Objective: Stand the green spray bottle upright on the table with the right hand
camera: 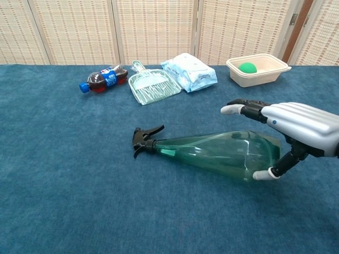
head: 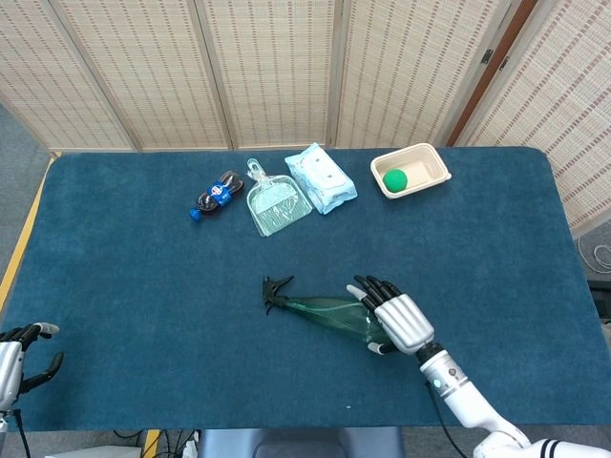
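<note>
The green spray bottle (head: 329, 314) (camera: 217, 152) lies on its side on the blue table, with its black trigger head (camera: 144, 138) pointing left. My right hand (head: 399, 320) (camera: 296, 127) is at the bottle's wide base. Its fingers (camera: 241, 108) stretch out over the top of the bottle and the thumb (camera: 263, 174) touches the lower edge of the base. The fingers are still spread rather than wrapped round the bottle. My left hand (head: 17, 351) hangs off the table's front left corner and holds nothing.
Along the back of the table lie a cola bottle (head: 216, 194), a pale green dustpan (head: 275, 202) and a pack of wipes (head: 320, 177). Next to them stands a beige tray (head: 426, 164) with a green ball (head: 394, 178) in it.
</note>
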Motion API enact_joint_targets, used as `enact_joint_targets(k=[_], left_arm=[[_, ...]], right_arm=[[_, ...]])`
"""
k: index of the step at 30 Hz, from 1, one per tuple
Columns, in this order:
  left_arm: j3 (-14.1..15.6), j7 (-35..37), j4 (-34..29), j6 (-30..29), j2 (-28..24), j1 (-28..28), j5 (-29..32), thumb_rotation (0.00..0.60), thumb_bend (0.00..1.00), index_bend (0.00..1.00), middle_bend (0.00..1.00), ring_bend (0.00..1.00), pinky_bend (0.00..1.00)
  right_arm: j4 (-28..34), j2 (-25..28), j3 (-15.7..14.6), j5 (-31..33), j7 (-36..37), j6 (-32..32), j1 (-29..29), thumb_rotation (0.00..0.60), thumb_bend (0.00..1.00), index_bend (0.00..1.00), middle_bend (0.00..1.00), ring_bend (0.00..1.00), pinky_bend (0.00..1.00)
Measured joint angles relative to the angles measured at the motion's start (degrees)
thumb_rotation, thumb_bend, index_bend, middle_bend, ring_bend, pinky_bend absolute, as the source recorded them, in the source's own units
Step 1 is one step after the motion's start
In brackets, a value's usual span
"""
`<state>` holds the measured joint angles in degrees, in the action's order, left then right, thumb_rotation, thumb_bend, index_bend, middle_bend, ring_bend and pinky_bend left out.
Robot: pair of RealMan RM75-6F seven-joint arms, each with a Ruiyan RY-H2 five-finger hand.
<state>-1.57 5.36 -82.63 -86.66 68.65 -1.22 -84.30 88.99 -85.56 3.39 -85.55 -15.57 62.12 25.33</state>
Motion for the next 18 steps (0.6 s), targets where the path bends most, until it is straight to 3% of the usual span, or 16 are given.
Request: enact_joint_targets(k=[12,18], left_arm=[[-0.05,-0.04,0.1,0.48,0.3,-0.08,0.12,0.6,0.3,0.38,0.46,0.42,0.45],[-0.13,0.01,0.33,0.77,0.43,-0.11,0.36,0.6,0.3,0.38,0.46,0.42,0.46]], right_arm=[[-7.73,-1.38,4.3,7.13,-0.65,-1.21,1.82,0.6,0.0,0.0,0.0,0.0,0.16],[-6.88,-0.22,4.61,8.13,1.13,-2.05,2.33,0.6,0.0,0.0,0.0,0.0,0.16]])
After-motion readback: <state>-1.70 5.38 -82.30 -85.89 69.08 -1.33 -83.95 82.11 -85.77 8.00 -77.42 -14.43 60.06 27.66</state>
